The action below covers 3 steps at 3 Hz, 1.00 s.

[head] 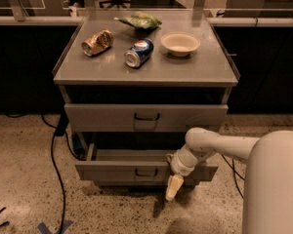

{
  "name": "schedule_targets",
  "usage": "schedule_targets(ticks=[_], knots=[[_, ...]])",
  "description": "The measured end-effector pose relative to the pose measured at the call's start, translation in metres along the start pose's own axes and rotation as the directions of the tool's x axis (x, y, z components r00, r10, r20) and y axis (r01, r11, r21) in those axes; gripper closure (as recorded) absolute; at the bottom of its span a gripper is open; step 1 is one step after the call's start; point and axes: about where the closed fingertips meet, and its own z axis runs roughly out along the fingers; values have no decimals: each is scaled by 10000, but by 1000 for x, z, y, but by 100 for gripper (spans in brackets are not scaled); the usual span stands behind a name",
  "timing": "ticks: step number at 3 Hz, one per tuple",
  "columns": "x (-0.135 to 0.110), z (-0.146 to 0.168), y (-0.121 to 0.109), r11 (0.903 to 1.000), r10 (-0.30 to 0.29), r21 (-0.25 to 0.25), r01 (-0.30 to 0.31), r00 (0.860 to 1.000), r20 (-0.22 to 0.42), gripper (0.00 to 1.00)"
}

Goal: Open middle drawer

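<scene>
The middle drawer (112,170) is a grey metal drawer with a low flat front and a small dark loop handle (145,172). It stands pulled out from the grey cabinet (205,72), and its inside shows from above. My gripper (173,189) hangs pointing down in front of the drawer's front, just right of the handle and a little below it. My white arm (210,145) reaches in from the right. The taller top drawer (97,117) sits above, slightly out.
On the cabinet top lie a crushed can (97,42), a blue soda can (138,52), a white bowl (180,43) and a green bag (139,20). A black cable (52,155) runs down the floor at the left. My white body (276,184) fills the lower right.
</scene>
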Motion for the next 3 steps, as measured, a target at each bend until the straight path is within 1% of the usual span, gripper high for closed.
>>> schedule_targets(ticks=[1, 2, 3], knots=[[-1, -2, 0, 10000, 0, 0, 0, 10000, 1, 0], [-2, -2, 27, 9989, 401, -244, -395, 9989, 244, 0], [-12, -19, 38, 9951, 984, 0, -986, 9936, 559, 0]])
